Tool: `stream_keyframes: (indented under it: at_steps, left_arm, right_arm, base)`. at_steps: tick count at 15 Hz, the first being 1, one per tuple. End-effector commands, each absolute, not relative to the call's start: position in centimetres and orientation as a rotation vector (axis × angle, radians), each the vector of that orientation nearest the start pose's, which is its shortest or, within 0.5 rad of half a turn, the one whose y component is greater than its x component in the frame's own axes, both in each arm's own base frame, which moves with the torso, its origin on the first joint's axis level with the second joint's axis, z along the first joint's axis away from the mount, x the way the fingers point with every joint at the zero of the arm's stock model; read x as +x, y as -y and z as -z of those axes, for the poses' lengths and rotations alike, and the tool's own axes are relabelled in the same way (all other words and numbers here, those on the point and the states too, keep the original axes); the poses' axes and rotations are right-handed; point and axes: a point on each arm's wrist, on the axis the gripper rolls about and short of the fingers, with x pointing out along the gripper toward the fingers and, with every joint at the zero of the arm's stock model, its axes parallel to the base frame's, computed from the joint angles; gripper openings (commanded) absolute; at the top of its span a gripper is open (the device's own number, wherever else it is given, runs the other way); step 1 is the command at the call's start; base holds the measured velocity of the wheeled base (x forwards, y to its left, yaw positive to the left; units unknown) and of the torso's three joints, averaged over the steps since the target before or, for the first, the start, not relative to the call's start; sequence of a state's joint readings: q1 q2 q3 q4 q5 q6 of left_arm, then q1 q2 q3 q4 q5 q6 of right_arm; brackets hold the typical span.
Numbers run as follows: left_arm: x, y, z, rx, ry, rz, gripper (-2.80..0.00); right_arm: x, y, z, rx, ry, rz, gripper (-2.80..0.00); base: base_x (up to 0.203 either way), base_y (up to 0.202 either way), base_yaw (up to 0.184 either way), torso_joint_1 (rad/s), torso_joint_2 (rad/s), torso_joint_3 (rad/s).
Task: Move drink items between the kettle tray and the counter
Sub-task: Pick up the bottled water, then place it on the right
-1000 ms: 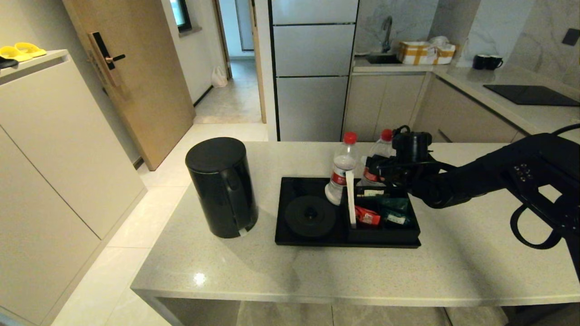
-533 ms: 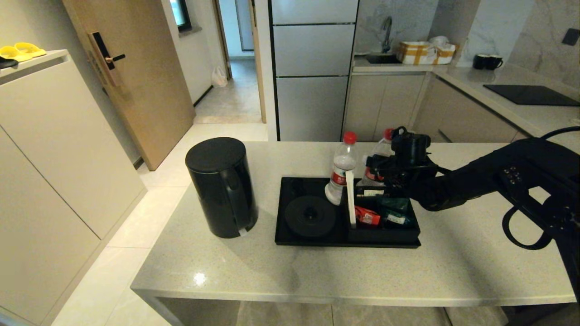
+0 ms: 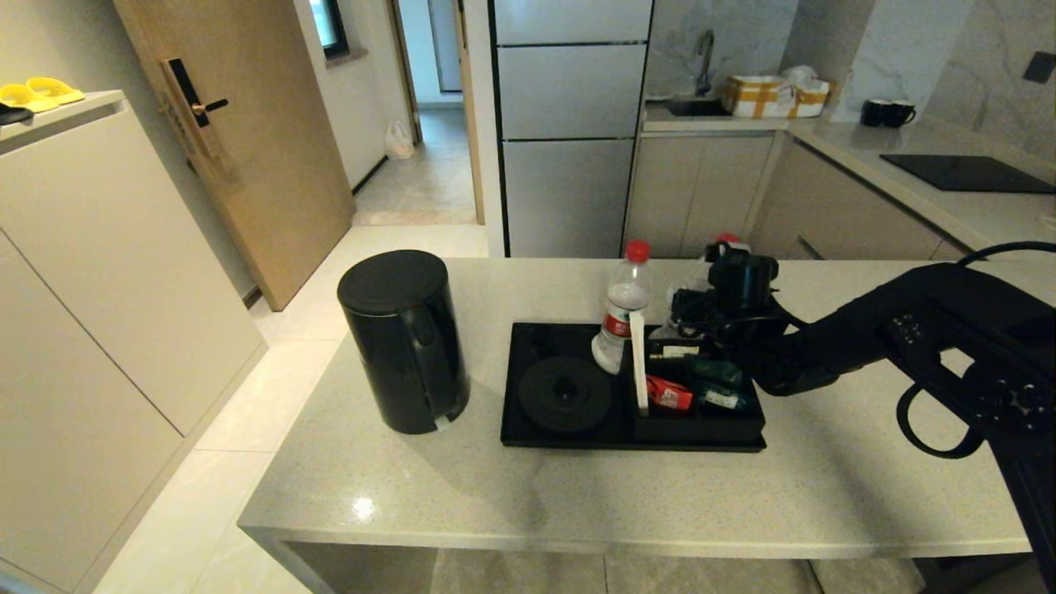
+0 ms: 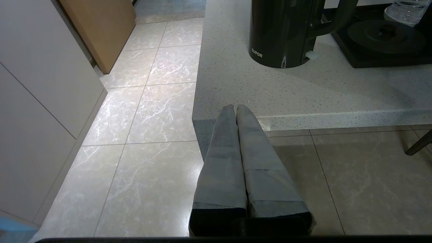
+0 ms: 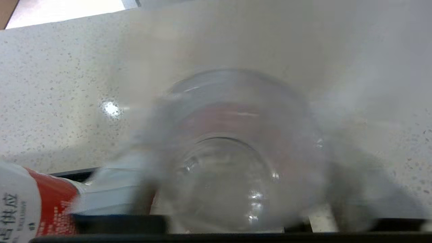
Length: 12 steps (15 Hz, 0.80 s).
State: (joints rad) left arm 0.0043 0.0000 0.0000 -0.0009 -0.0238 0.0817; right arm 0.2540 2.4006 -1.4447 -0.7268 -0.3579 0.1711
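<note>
The black kettle stands on the counter, left of the kettle tray; its round base is bare. One red-capped water bottle stands upright at the tray's far edge. My right gripper is shut on the second bottle, of which only the red cap shows behind the wrist. In the right wrist view that bottle is tilted, its clear bottom facing me, between my fingers. My left gripper is shut and is held out level in front of the counter's near edge.
Red and green sachets lie in the tray's boxed compartment beside a white divider. Behind are a fridge, a hob panel and two mugs. A tall cabinet stands on the left.
The second bottle has tipped back and to the right in my right gripper, its cap now behind the wrist. The right arm has sunk a little. The kettle and first bottle stayed put.
</note>
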Motion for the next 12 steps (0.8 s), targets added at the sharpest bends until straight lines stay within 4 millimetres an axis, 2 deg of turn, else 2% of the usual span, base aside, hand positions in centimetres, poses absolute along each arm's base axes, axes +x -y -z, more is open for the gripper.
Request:
stream_keyframes:
  at_steps: [1, 6, 9, 11, 12]
  left_arm:
    - [-2.3, 0.1, -7.6, 0.083, 0.002, 0.019, -2.80]
    - [-2.3, 0.1, -7.5, 0.083, 0.000, 0.020, -2.80]
    - [-2.3, 0.1, -7.6, 0.083, 0.002, 0.020, -2.80]
    - [-2.3, 0.1, -7.6, 0.081, 0.002, 0.018, -2.80]
    - [-2.3, 0.1, -7.6, 0.082, 0.002, 0.019, -2.80]
  right_arm:
    - [46.9, -11.4, -8.3, 0.104, -0.203, 0.122, -2.80]
    - [46.7, -11.2, -9.4, 0.116, -0.182, 0.122, -2.80]
    - [46.4, -9.8, -11.8, 0.135, -0.142, 0.146, -2.80]
    - [46.3, -9.1, -12.5, 0.142, -0.140, 0.160, -2.80]
    - [46.0, -8.5, -13.8, 0.153, -0.128, 0.167, -2.80]
  base:
    - [0.000, 0.000, 0.000, 0.000, 0.00, 0.000]
    - [0.000, 0.000, 0.000, 0.000, 0.00, 0.000]
    - [0.000, 0.000, 0.000, 0.000, 0.00, 0.000]
    - [0.000, 0.000, 0.000, 0.000, 0.00, 0.000]
    - [0.000, 0.000, 0.000, 0.000, 0.00, 0.000]
